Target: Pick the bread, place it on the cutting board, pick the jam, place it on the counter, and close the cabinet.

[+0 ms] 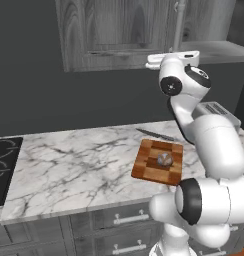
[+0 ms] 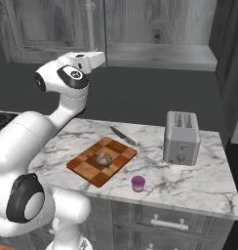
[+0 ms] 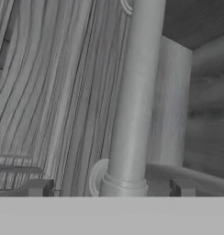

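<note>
The bread [image 2: 104,159] sits on the checkered cutting board [image 2: 87,168], near its middle, and the board lies flat on the marble tabletop [image 2: 199,180]. The jam [image 2: 138,183] stands upright on the tabletop just beside the board's near corner, close to the front edge. A knife [image 2: 123,135] lies behind the board, and a toaster [image 2: 182,137] stands further right — well apart from the jar. The arm reaches up to the cabinet [image 1: 114,35], its hand [image 2: 89,59] right at the lower end of the long bar handle [image 3: 132,105]. The hand view looks close along that handle against the wood door; the jaws are spread open.
</note>
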You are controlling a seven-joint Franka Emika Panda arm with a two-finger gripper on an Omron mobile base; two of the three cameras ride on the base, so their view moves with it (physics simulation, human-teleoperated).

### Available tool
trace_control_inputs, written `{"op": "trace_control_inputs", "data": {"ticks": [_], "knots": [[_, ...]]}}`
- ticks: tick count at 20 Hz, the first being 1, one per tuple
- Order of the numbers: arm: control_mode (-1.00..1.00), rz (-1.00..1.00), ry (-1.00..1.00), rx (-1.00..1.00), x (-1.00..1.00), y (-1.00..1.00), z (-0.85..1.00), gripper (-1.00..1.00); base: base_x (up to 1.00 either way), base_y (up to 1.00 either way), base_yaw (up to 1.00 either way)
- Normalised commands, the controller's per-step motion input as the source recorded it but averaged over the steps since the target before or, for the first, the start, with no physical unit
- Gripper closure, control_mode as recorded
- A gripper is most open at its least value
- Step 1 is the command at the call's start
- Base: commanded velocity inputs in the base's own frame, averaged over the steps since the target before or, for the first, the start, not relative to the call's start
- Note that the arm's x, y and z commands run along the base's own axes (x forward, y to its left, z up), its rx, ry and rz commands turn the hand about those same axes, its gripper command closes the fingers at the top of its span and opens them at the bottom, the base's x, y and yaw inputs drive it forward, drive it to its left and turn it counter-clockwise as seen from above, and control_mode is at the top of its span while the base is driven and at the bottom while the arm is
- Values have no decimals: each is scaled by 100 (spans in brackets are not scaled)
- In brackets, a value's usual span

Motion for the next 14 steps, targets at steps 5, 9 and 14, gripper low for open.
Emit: {"op": "trace_control_inputs", "data": {"ticks": [5,9,14], "knots": [[-100,0,0,0,0,-25,-1,-100,0,0,0],[-100,0,0,-7,-6,0,-4,-100,0,0,0],[-100,5,0,-8,-6,12,-4,-100,0,0,0]]}}
